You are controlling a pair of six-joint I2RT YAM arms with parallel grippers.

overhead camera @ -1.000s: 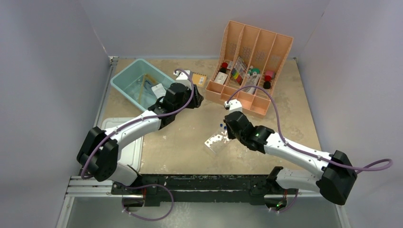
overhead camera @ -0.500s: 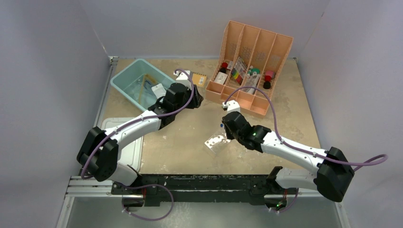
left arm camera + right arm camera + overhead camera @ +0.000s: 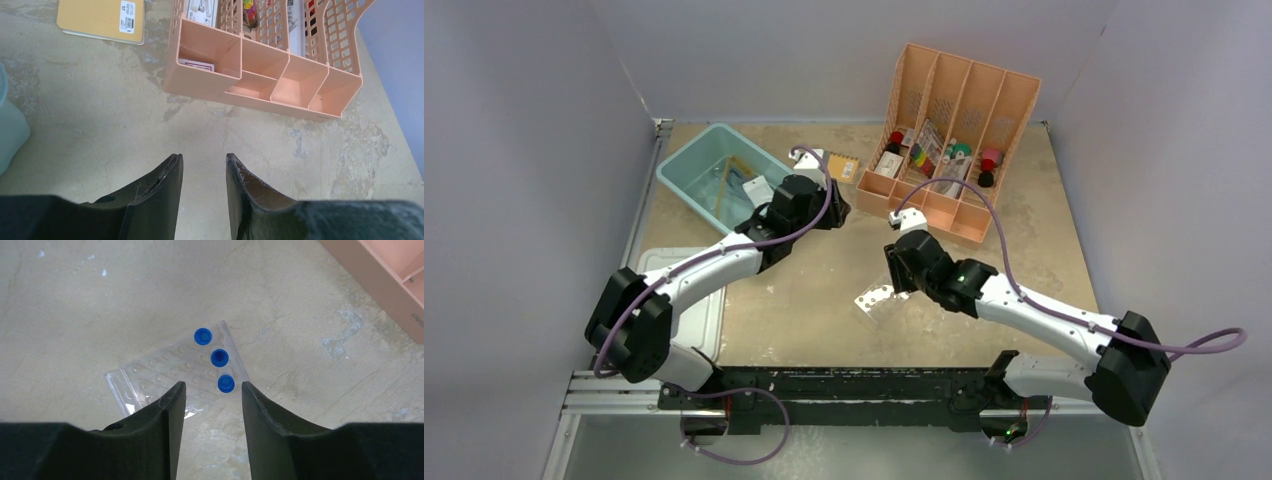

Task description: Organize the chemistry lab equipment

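Tubes [image 3: 219, 358]: three, blue-capped, in one rack [image 3: 150, 375]; right hand [image 3: 213, 385], left hand [image 3: 203, 157] parted, empty.

A rack [image 3: 160, 372] lies on the table [image 3: 804, 300] near its middle. Three tubes [image 3: 220, 358] stand in a row in the rack's holes along one edge. Behind the rack and to the right, a divider [image 3: 1014, 100] stands at the back of the table with small items in its compartments. A notepad [image 3: 844, 166] lies just left of the divider. A bin [image 3: 687, 150] sits further left, near the back left corner, with items inside.
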